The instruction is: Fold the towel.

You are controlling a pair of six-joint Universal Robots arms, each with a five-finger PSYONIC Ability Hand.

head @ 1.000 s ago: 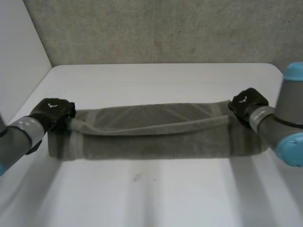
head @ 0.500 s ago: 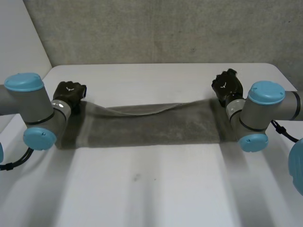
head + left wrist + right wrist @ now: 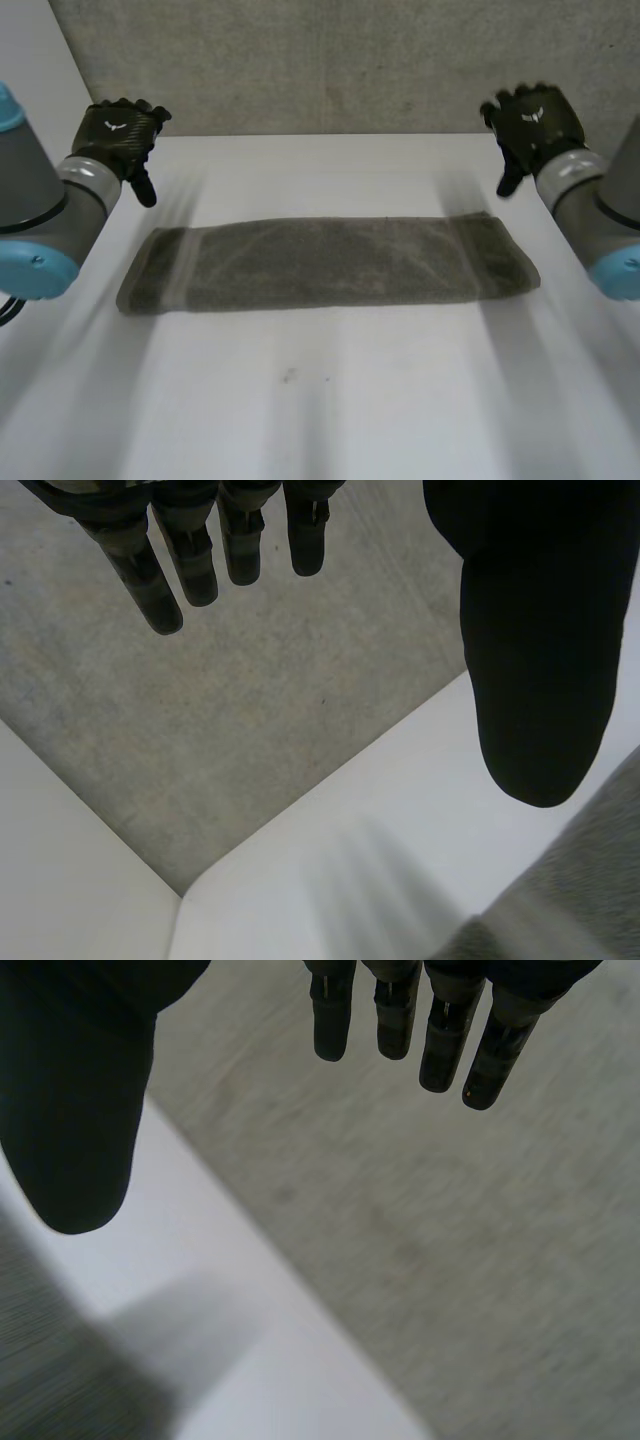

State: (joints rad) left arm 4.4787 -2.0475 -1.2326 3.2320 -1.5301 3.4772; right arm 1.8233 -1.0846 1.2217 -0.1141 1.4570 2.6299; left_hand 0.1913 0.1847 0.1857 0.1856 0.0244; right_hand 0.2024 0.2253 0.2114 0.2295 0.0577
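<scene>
Folded grey towel [image 3: 325, 263] lies flat on the table [image 3: 330, 400] — left hand [image 3: 118, 133], right hand [image 3: 532, 122] raised apart; fingers relaxed.

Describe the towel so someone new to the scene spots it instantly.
On the white table in front of the grey wall, look across the middle. The towel lies there flat, a long folded strip running side to side, with the open left hand and right hand hovering beyond its ends. It is the only soft, grey-brown thing on the white top.
</scene>
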